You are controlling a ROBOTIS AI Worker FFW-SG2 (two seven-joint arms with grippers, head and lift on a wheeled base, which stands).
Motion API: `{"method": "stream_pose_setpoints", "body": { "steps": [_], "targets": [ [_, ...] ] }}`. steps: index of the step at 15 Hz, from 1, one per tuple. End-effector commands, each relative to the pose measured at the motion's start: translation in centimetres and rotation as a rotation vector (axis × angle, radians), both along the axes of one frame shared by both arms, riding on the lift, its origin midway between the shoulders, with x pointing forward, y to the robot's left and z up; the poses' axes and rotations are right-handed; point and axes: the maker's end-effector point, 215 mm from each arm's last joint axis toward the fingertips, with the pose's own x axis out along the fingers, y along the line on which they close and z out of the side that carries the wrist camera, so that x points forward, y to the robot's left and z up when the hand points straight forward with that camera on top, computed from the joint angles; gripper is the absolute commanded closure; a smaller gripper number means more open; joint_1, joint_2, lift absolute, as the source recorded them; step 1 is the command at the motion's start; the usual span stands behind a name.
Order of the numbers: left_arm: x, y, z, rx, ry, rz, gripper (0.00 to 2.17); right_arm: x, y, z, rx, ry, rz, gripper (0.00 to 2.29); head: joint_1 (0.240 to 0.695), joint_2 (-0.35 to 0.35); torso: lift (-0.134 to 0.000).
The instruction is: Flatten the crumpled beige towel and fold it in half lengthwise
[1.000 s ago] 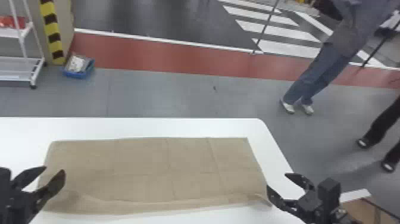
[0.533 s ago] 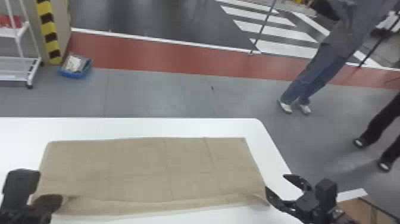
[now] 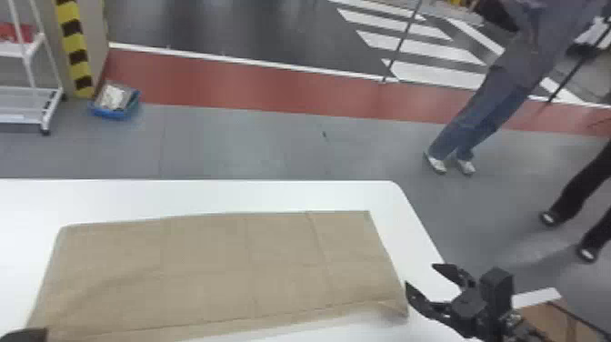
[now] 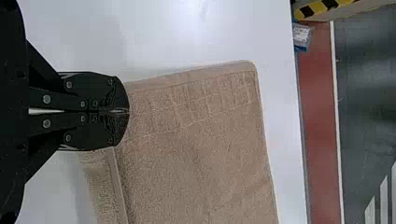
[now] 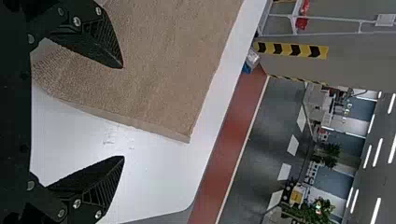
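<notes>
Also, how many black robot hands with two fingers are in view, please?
2. The left hand is at the near left part of the beige cloth towel; the right hand is beside its near right corner.

Wht table (image 3: pixel 227 194), gry flr (image 3: pixel 272 148), red strip (image 3: pixel 227 86) beyond; wht rack (image 3: pixel 22 120) nr blue bin (image 3: pixel 108 113); ceiling lts (image 5: pixel 375 211).

There is one beige towel (image 3: pixel 218 268) on one worktop (image 3: pixel 227 195). There are two end effectors, one left end effector (image 3: pixel 34 335) and one right end effector (image 3: pixel 420 274), plus one blue bin (image 3: pixel 113 113) and one white rack (image 3: pixel 27 105).
</notes>
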Motion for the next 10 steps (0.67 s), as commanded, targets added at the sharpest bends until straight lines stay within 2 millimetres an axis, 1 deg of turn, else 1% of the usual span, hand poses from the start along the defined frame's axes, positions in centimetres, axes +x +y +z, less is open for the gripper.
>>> {"method": "stream_pose_setpoints", "body": {
  "steps": [1, 3, 4, 6, 7, 8, 10],
  "targets": [
    [-0.9, 1.8, -0.1, -0.007, 0.006, 0.018, 1.88, 0.2, 0.2, 0.0, 0.011, 0.009, -0.008, 0.22, 0.695, -0.34, 0.0],
    [-1.3, 2.4, -0.5, -0.015, 0.006, 0.006, 1.88, 0.1, 0.3, -0.4, 0.019, 0.021, -0.014, 0.22, 0.695, -0.328, 0.0],
    [-1.3, 2.3, -0.5, -0.034, 0.001, -0.001, 1.88, 0.0, 0.2, -0.6, 0.024, 0.032, -0.021, 0.22, 0.695, -0.314, 0.0],
    [-1.1, 1.8, -0.2, -0.049, -0.027, -0.019, 1.86, -0.4, -0.1, -1.3, 0.035, 0.06, -0.035, 0.22, 0.695, -0.313, 0.0],
    [-0.8, 1.1, 0.3, -0.074, -0.049, -0.038, 1.81, -0.8, -0.4, -1.8, 0.044, 0.082, -0.047, 0.22, 0.695, -0.313, 0.0],
    [-0.6, 0.9, 1.0, -0.075, -0.076, -0.046, 1.78, -0.9, -0.6, -2.1, 0.047, 0.095, -0.052, 0.22, 0.695, -0.315, 0.0],
    [-1.0, 1.6, 2.2, -0.086, -0.096, -0.034, 1.76, -1.1, -0.6, -2.2, 0.051, 0.103, -0.054, 0.22, 0.695, -0.335, 0.0]
  ]
}}
